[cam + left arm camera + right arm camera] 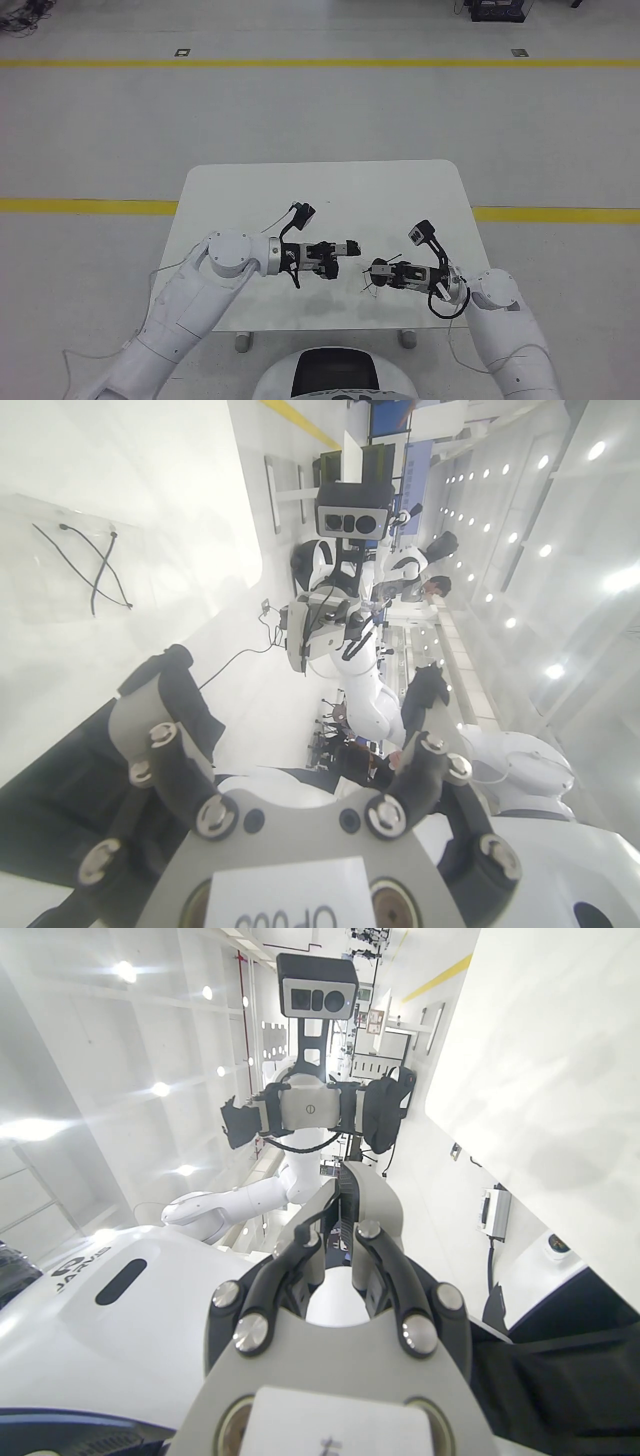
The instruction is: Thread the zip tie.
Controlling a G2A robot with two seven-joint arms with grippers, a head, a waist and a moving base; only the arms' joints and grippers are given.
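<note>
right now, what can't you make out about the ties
Tie in the right gripper, right wrist view: its fingers cover most of it, so head and tip cannot be told apart.
Same tie, top view: too small, just thin lines.
Loose ties on the table, left wrist view: they cross, so the count is unsure.
</note>
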